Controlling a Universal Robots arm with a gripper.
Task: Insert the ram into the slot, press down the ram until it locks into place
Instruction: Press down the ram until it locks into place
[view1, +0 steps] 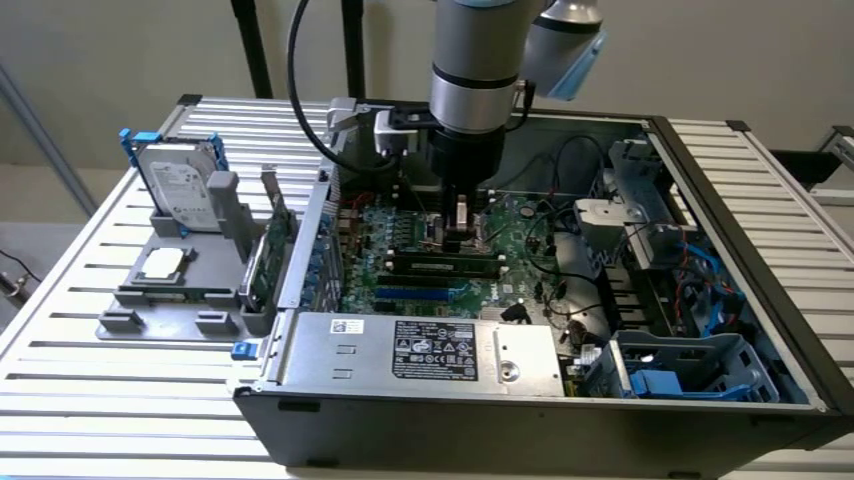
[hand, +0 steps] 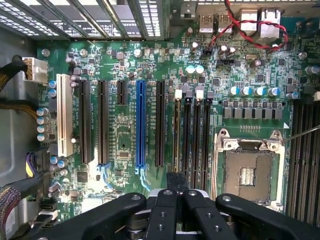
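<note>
Green motherboard (hand: 125, 135) speckled with silver capacitors, one bright blue slot (hand: 140, 125) among black ones, a white slot (hand: 64, 115) beside them. Dark-green ram (view1: 441, 267), black gripper (hand: 176, 187), red wires (hand: 250, 32), grey slatted desk (view1: 107, 400).

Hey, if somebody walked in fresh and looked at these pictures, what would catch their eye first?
First, the silver robot arm reaching down into the open computer case, its pincer shut just above the ram lying across the green motherboard. In the wrist view, the long blue slot stands out among the black ones, beside the square metal processor socket. On the exterior view's left, a hard drive stands upright in a grey holder.
</note>
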